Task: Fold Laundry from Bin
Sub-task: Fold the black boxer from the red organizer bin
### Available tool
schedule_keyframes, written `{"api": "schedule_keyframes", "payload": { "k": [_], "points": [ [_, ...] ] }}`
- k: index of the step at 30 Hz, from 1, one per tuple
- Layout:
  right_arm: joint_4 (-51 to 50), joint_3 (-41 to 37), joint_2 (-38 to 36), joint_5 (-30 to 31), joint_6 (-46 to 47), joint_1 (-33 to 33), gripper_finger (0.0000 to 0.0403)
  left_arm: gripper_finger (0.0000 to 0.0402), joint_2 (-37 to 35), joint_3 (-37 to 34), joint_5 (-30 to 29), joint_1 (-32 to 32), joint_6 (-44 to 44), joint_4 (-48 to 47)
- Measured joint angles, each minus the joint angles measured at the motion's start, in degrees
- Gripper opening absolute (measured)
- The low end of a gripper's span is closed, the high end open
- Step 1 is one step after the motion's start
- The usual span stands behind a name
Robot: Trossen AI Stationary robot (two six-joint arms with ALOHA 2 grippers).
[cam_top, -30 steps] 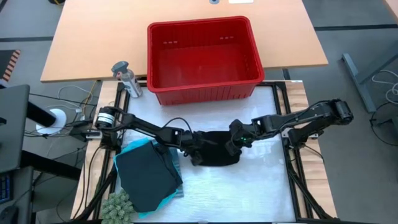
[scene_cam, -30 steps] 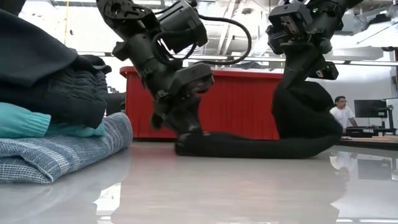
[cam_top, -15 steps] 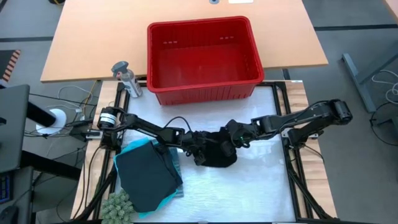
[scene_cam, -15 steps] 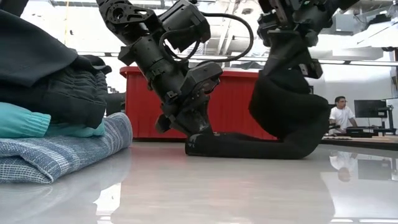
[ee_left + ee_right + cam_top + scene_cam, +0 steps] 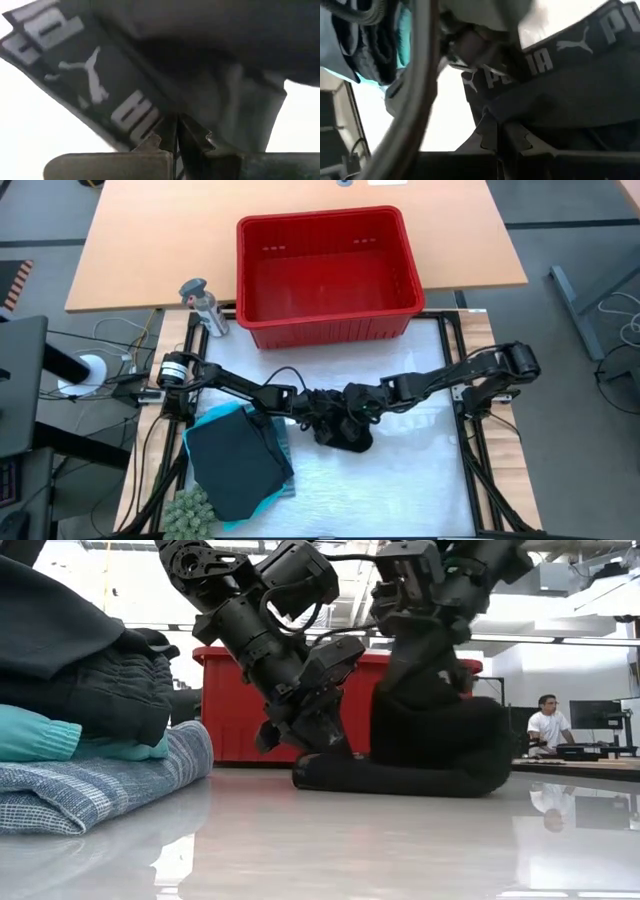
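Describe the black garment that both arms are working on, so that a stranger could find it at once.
Start at the red bin at the table's far side. On the white mat in front of it, the two arms meet over a small bunched black garment. Unlike the folded stack at the left, it lies alone and shows a waistband with white lettering.

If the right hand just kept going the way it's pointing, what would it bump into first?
Probably the left hand. The right hand points left across the table, shut on the black garment, with the left hand close beyond it; the folded pile lies farther on.
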Motion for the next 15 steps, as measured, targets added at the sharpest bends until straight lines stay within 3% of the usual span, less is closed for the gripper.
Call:
{"api": "schedule_keyframes", "payload": {
  "k": [5, 15],
  "points": [
    [-0.1, 3.0, 3.5, 1.1, -2.9, -0.3, 0.0031, 0.0000, 0.0, 0.0, -0.2, 0.0, -0.5, 0.6],
    [0.2, 3.9, 5.6, 0.3, -4.3, -1.0, 0.0142, 0.0000, 0.0, 0.0, 0.0, 0.0, -0.7, 1.1]
  ]
}}
